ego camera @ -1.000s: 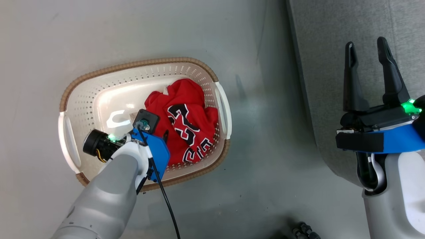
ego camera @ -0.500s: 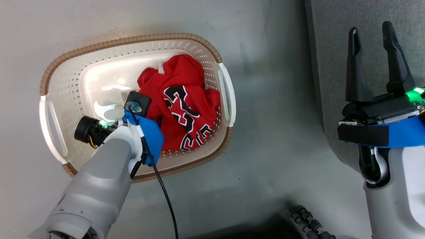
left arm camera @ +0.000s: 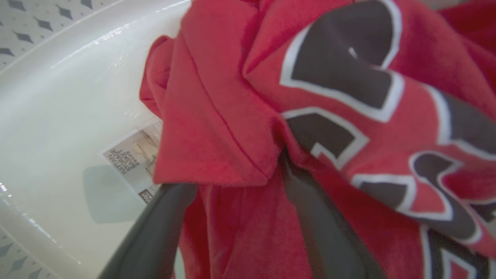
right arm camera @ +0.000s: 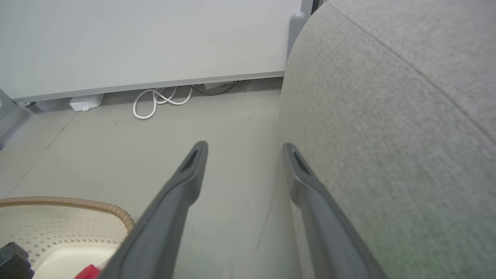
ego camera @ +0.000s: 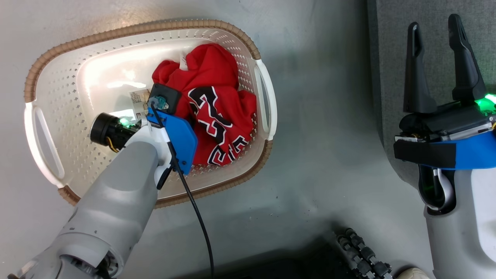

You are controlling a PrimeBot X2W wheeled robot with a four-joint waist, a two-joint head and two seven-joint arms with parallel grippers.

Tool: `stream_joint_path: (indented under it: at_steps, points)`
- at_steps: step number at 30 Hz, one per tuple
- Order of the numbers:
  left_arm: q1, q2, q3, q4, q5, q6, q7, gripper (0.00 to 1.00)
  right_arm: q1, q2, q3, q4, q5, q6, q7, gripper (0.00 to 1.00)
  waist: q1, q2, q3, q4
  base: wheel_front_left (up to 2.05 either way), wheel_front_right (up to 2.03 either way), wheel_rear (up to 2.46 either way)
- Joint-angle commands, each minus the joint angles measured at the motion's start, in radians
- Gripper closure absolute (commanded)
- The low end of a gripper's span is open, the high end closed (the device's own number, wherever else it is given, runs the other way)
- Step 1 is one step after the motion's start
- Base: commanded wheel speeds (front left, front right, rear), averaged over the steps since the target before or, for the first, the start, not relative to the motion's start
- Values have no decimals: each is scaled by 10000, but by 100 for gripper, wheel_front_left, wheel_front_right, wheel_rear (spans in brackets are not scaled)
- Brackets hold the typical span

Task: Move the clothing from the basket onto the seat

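Note:
The cream basket stands on the floor with a red garment with black-and-white numerals bunched in its right half. The striped garment is hidden or out of view. My left wrist reaches down into the basket at the garment's left edge. In the left wrist view my left gripper is open, its fingers pushed under a fold of the red fabric, tips hidden. My right gripper is open and holds nothing, over the edge of the grey seat, which the right wrist view shows on the right.
A printed sticker lies on the basket's bare bottom. A black cable trails from my left wrist. A dark ribbed hose lies at the bottom edge. White cables and a small box lie by the wall.
The head camera has moved, so the basket now looks larger and sits further up and left. My left wrist has sunk closer to the garment's edge. The right gripper stays open.

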Motion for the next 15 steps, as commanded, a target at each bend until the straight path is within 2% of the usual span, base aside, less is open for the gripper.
stream_joint_path:
  at_steps: [1,2,3,4,15]
  points:
    - [-182,18,-112,-85,-71,-10,-50,0,-108,12,-48,104,89,1,-28,0,0,0,33,-14,0,0,0]
    - [-165,-1,-225,-124,-126,-10,10,12,-108,16,-57,124,100,1,-16,0,0,0,48,-21,0,0,0]
    - [-172,6,-331,-162,-154,-10,36,71,-107,17,-70,136,108,1,-16,0,0,0,59,-22,0,0,0]
    - [-191,33,-470,-238,-188,-10,-20,100,-107,23,-81,143,113,1,-16,0,0,0,66,-22,0,0,0]
    - [-202,137,-1421,-502,-898,-10,-267,100,-149,7,-151,226,99,1,-14,0,0,0,-116,78,0,0,0]
